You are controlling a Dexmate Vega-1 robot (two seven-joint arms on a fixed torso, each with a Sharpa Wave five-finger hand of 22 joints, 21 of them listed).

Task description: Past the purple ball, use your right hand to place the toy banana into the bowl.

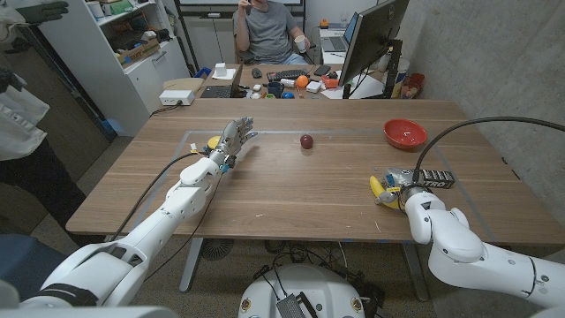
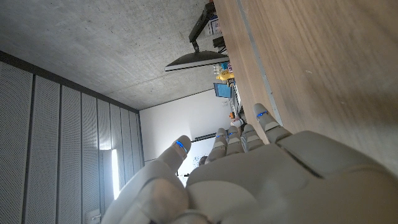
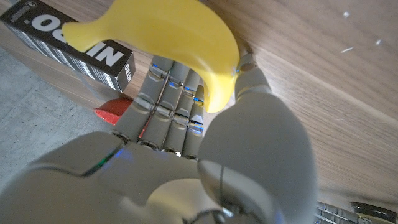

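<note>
Near table's right edge, right hand [image 1: 399,187] fingers pinching toy banana [image 3: 168,38], striped box [image 3: 68,45] lettering partly hidden, left hand [image 1: 231,141] fingers spread

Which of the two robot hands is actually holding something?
The right hand: it grips the toy banana beside a black box. The left hand holds nothing, fingers spread.
</note>
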